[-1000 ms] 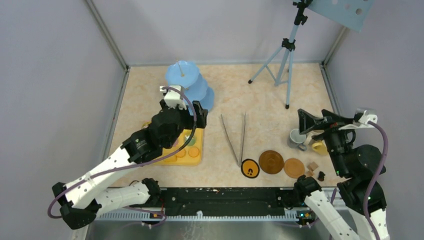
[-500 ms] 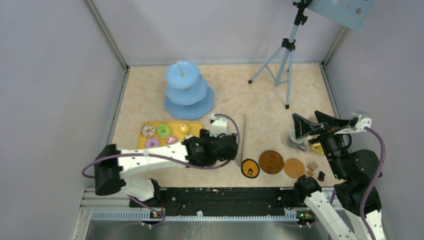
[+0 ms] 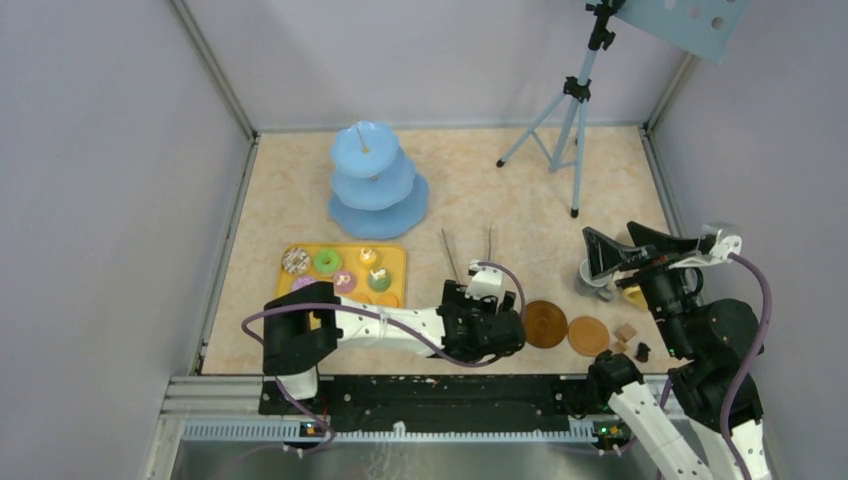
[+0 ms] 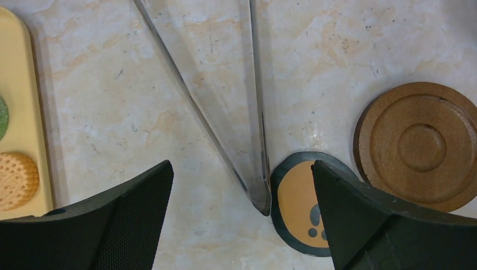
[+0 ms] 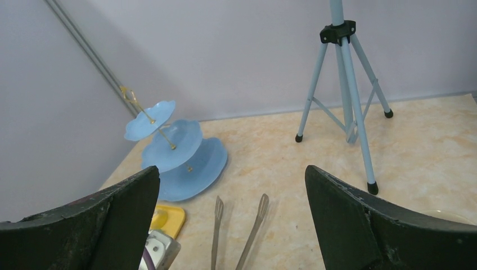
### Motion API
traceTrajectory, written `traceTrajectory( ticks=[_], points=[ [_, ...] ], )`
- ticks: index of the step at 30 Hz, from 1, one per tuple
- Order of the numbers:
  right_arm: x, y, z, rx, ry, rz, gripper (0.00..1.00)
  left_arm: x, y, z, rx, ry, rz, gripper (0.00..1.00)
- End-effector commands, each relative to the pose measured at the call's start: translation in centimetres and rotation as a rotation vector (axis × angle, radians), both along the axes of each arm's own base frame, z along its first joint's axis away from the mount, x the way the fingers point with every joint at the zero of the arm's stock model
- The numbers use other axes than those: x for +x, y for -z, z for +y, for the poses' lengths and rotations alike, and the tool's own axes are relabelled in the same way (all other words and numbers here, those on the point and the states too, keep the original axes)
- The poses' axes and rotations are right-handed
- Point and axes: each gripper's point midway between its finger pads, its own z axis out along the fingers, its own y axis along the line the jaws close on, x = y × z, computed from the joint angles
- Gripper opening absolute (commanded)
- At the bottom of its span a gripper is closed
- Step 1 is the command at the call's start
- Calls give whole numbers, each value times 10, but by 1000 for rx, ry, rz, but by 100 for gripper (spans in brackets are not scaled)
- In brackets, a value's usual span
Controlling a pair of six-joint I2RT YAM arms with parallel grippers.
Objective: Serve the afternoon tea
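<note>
The light-blue three-tier stand [image 3: 378,180] [image 5: 174,149] stands at the back left. Small pastries [image 3: 327,262] lie on the yellow tray [image 3: 392,262]. My left gripper [image 4: 242,169] hangs open low over the closed end of the metal tongs [image 4: 259,197], one finger over an orange dark-rimmed coaster [image 4: 295,202]. A brown coaster [image 4: 422,146] [image 3: 545,323] lies just right of it and another brown coaster [image 3: 588,335] lies further right. My right gripper [image 5: 232,174] [image 3: 630,245] is open and empty, raised above a grey mug [image 3: 595,275] and a cream mug [image 3: 635,293].
A tripod [image 3: 570,110] [image 5: 346,84] stands at the back right. The tongs' tips [image 3: 467,245] [image 5: 242,225] point toward the back. Small brown pieces [image 3: 627,332] lie near the right arm's base. A biscuit [image 4: 17,180] sits on the tray's edge [image 4: 19,112].
My left arm swung from over the yellow tray rightward and down to the tongs' closed end, now hiding the orange coaster from above. The right gripper sank slightly, then held still.
</note>
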Motion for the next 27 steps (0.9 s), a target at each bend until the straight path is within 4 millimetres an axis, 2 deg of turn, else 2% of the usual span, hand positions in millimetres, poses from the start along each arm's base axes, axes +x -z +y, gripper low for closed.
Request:
traceTrajectory(
  ticks=[1, 7, 13, 22, 27],
  points=[
    [-2, -5, 2, 11, -13, -19, 99, 14, -5, -7, -98, -98, -77, 99],
    [-2, -2, 2, 13, -15, -11, 99, 23, 21, -12, -56, -111, -71, 99],
    [-2, 1, 0, 16, -4, 1, 99, 33, 33, -16, -11, -111, -97, 99],
    [-2, 0, 3, 14, -19, 5, 99, 55, 58, -7, 5, -126, -104, 99],
    [0, 4, 4, 10, -23, 14, 99, 67, 66, -5, 10, -124, -89, 99]
  ],
)
